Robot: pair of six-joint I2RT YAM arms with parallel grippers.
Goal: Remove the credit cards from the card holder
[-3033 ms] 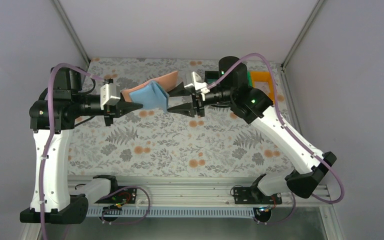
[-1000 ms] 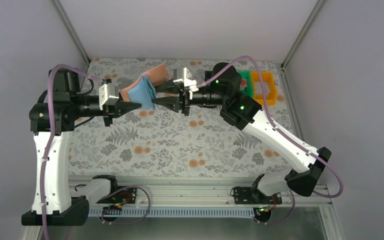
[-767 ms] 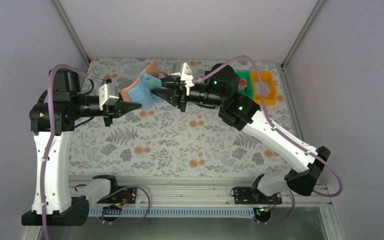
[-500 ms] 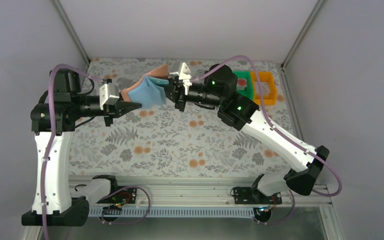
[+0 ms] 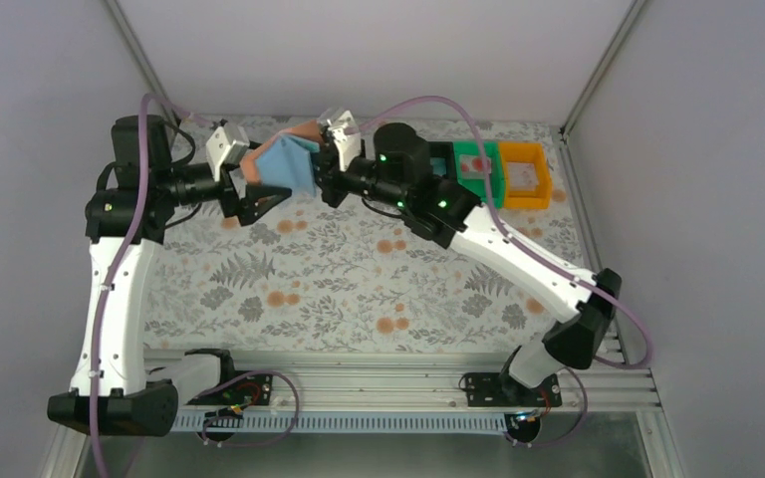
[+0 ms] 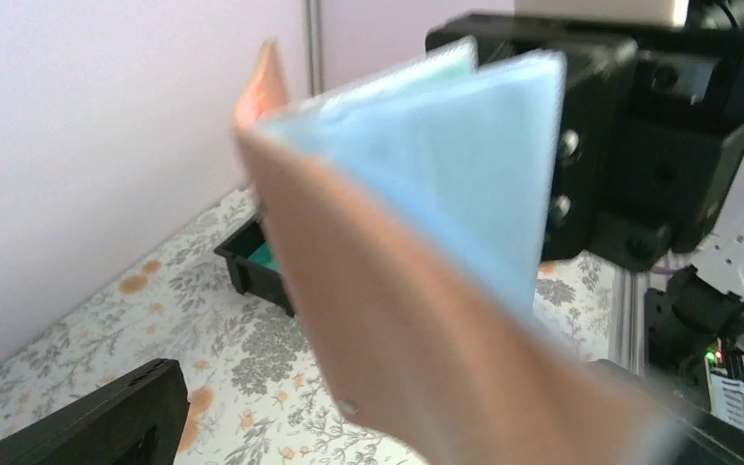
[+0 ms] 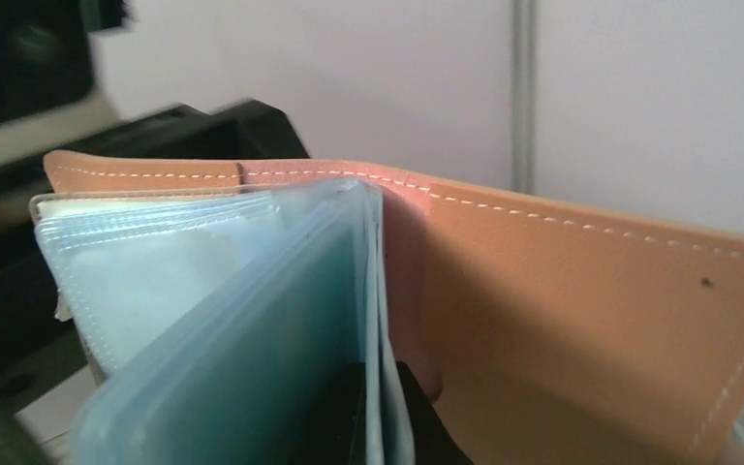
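– Right gripper [image 5: 327, 171] sat at the right edge of the card holder [image 5: 284, 164], up in the air over the far-left part of the table [image 5: 359, 289]. Its wrist view showed two dark fingertips [image 7: 344, 426] closed either side of a blue leaf. Read as pinching the sleeves [image 7: 213, 339].
– Left gripper [image 5: 264, 199]?
– Jaws spread. Its fingers sat well apart in its own view, with the salmon cover [image 6: 426, 368] running blurred between them. Didn't look like it was gripping anything.
– So the holder hung off one thin leaf. Risky.
– Agreed. Holder was half open. A pale credit card [image 7: 155, 276] showed inside the clear sleeves. How many more, couldn't tell.
– Best way to do the pull?
– Judgement: left should clamp the salmon cover first, firmly, with no sleeves in the bite. Then right lets go, comes back onto a card's exposed edge only, and draws it straight along the slot. At any angle the soft plastic would drag along with it.
– Drop point?
– Green bin [image 5: 461, 164] and orange bin [image 5: 518, 151] lay at the far right, each with something pale inside. Green's had a red mark. Black bin [image 6: 242, 262] showed beyond the holder in the left wrist view, teal inside.
– Main hazard?
– Catching sleeve and card together, or the holder folding shut mid-pull.
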